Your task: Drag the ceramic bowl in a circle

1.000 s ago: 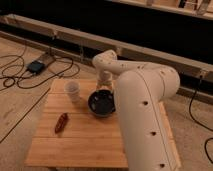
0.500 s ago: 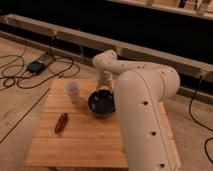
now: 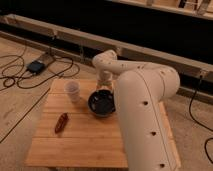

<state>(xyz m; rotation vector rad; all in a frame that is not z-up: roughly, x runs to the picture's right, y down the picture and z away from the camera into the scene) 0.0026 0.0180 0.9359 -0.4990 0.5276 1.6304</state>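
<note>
Sitting at far rim of ceramic bowl [image 3: 101, 105], claw [image 3: 104, 86], grip untellable; open table [image 3: 75, 145] in front.

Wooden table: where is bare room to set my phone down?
Bare wood along the near edge of the table, in front of the brown object. Crowded at the back: white cup, ceramic bowl, and the tool at the bowl's far rim.

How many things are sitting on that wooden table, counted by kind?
Ceramic bowl: 1
White cup: 1
Reddish-brown item: 1
Total: 3
The gripper hangs at the bowl's far rim.
</note>
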